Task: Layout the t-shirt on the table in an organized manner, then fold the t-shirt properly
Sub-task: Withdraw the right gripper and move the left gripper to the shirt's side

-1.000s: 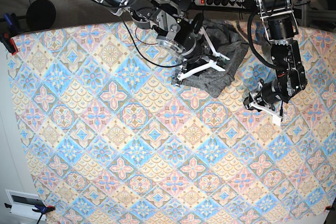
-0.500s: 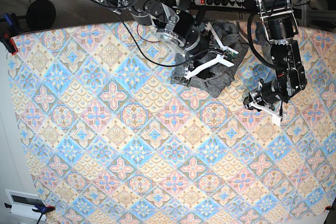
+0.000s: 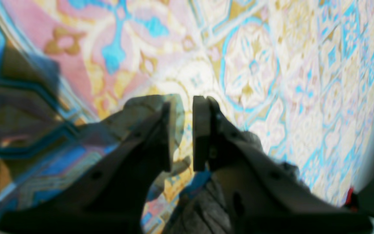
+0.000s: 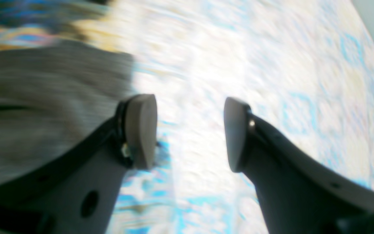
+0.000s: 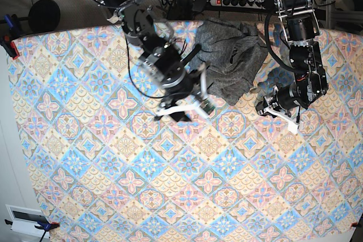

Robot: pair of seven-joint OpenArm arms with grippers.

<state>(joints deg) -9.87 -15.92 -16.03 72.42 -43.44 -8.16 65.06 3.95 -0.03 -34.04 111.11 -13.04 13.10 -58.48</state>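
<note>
Left of centre in the base view, the right gripper (image 5: 184, 107) hangs over bare patterned cloth of the table (image 5: 85, 157), just beside the lower-left edge of the t-shirt (image 5: 229, 60). Its fingers (image 4: 140, 130) stand wide apart with nothing between them; the right wrist view shows grey knit off to one side of the near finger and only tablecloth in the gap.

Further right, the t-shirt lies bunched in a crumpled heap near the far edge of the table, not spread out. No sleeve or collar can be made out for certain.

At the right side, the left gripper (image 5: 276, 111) sits low over the table, just off the shirt's lower-right edge. Its fingers (image 3: 201, 130) are nearly closed, a narrow slit between them. The left wrist view shows tablecloth through the slit and a bit of grey knit low in the frame under the arm; nothing appears to be pinched.

Judgement: the laying-out stage is barely begun, and neither arm has hold of the garment. To do this step well, each gripper should probably take a separate outer edge of the heap, pinching one layer only, then draw the two edges apart toward the open middle of the table. The left gripper would need to open first. Pulling low and slowly should keep the tablecloth from dragging along.
</note>
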